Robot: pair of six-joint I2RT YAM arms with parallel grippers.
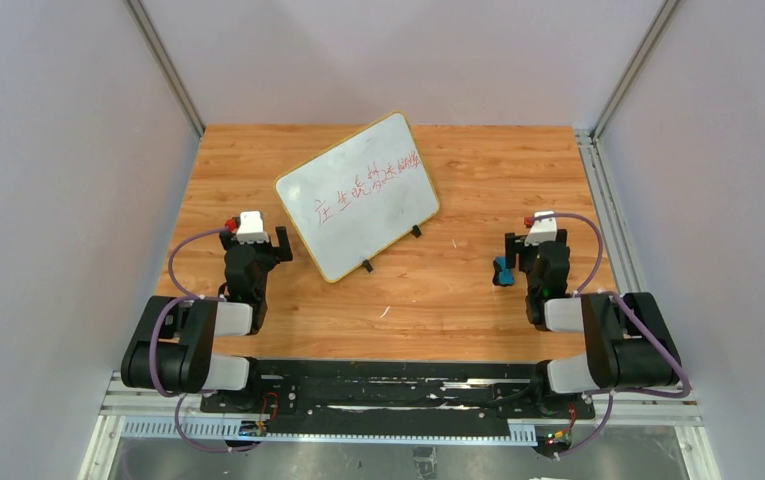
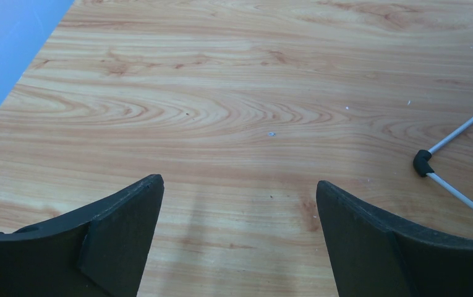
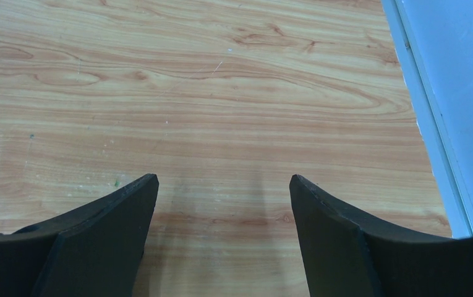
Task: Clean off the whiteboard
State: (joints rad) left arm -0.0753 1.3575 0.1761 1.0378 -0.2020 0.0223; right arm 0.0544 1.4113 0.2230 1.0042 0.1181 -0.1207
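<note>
The wooden worktop (image 1: 478, 290) is closed in on 3 sides by pale grey walls (image 1: 58, 200), and a metal rail (image 1: 590, 200) runs along its right edge. Most of its surface is bare wood, with open room in front of the board and on either side of it.

The whiteboard (image 1: 358, 195) sits at the centre toward the far side, turned at an angle. Red writing runs across its face, and its 2 black feet (image 1: 366, 266) are at the near edge.

The left hand (image 2: 240, 185) is near the board's near-left corner but apart from it. Its fingers are spread wide and grasp nothing, with only wood between them. The right hand (image 3: 224, 179) is well apart to the board's right, likewise released and empty.

A small blue eraser (image 1: 502, 272) rests just beside the right hand, on the side facing the board.
</note>
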